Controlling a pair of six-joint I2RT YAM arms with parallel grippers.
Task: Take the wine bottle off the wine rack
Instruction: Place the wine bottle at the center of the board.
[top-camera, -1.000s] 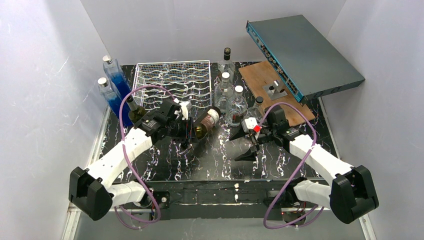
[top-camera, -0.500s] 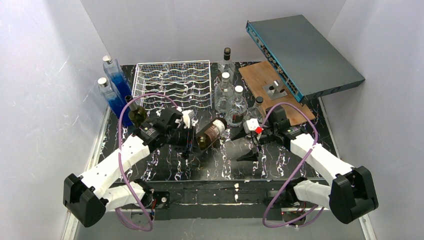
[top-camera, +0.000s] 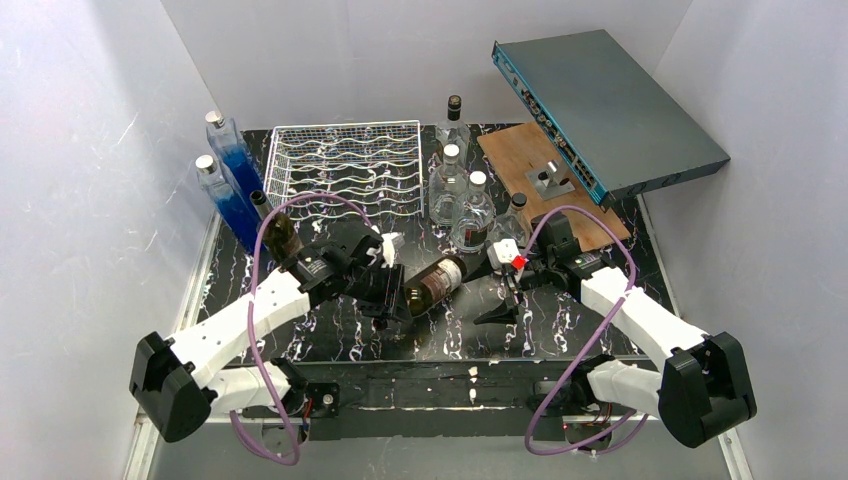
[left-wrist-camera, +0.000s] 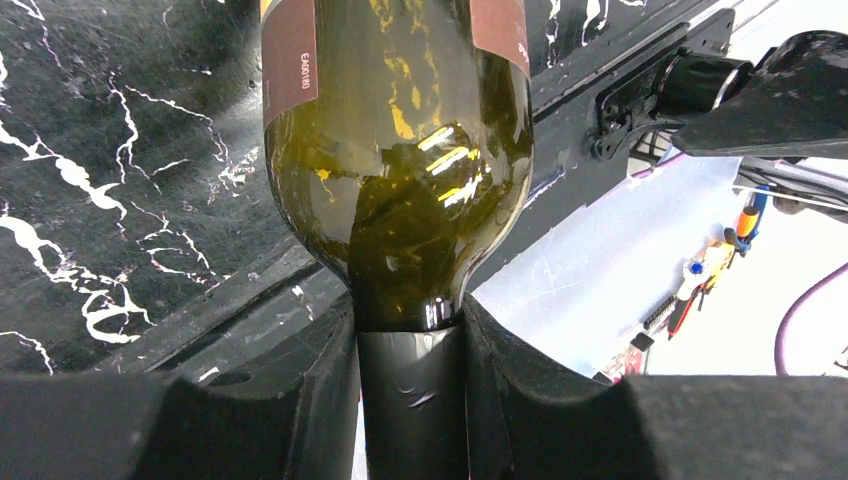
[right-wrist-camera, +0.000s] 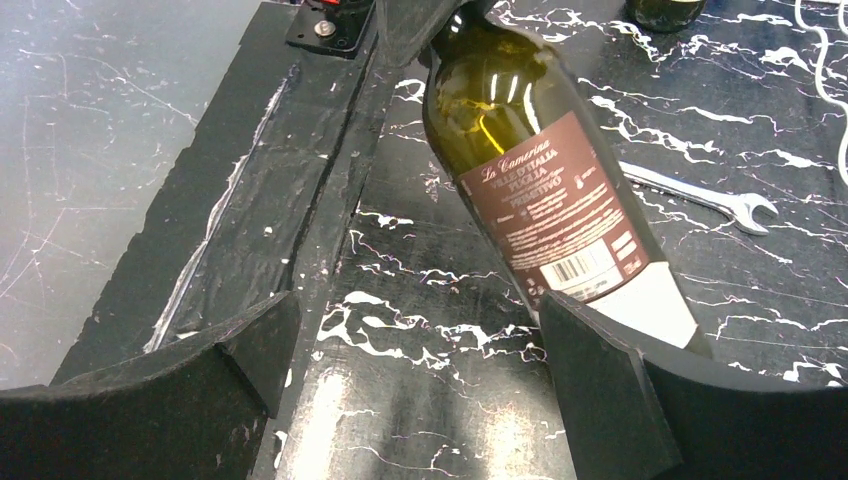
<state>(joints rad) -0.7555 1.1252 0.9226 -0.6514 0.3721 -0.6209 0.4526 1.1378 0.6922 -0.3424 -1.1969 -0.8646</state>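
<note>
Left side first: your left pincer (left-wrist-camera: 408, 322) is clamped on the neck of the wine bottle (top-camera: 434, 283), which is off the wine rack (top-camera: 345, 126) and well in front of it. The bottle's long axis runs left to right, low over the bench (top-camera: 450, 338), with its base pointing at your right arm. The right pincer (right-wrist-camera: 420, 338) gapes wide and empty, the base just beside 1 finger. That finger cuts off the base, so you can't tell if they touch.
</note>
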